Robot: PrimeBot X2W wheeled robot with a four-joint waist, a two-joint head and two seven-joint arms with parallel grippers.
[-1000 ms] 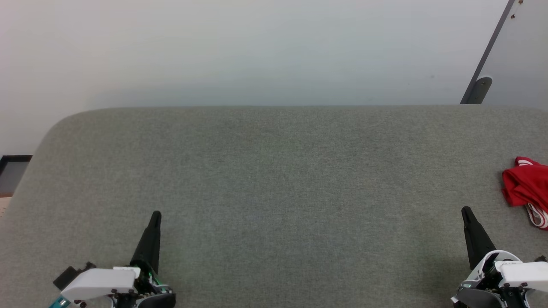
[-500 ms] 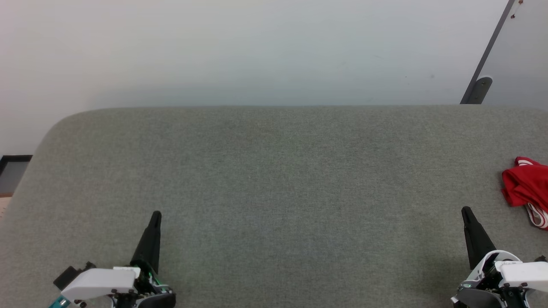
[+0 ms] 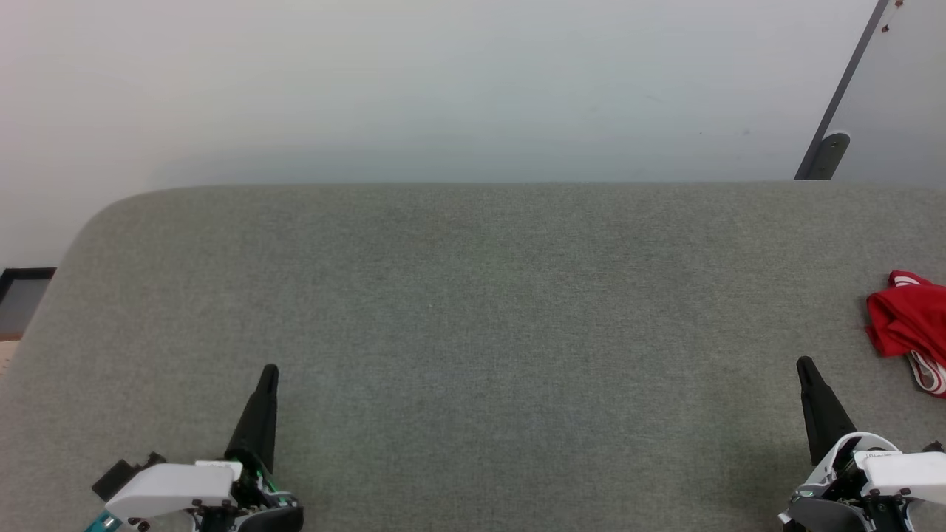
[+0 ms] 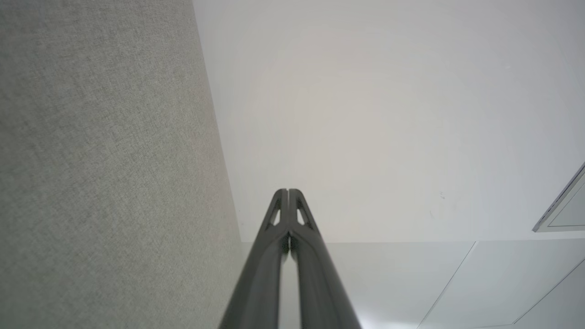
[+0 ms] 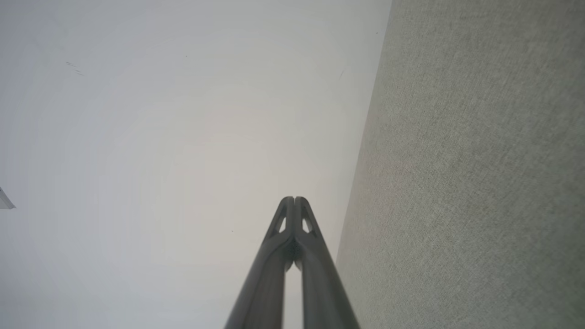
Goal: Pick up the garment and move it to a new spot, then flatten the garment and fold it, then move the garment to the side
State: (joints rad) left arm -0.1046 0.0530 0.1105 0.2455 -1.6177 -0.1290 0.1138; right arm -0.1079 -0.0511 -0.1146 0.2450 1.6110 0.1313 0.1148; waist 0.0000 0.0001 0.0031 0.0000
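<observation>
A grey-green, cloth-covered desk [image 3: 473,310] fills the lower frame, its far left corner rounded. Behind it stands a plain pale wall [image 3: 414,81], evenly lit. At upper right slants a grey bar [image 3: 847,74], perhaps a panel's edge.

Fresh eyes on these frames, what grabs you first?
A crumpled red garment lies at the far right edge of the grey fabric surface, cut off by the head view's border. Next come the left pincer and right pincer, both shut on nothing, low at that view's two corners, neither touching the garment.
</observation>
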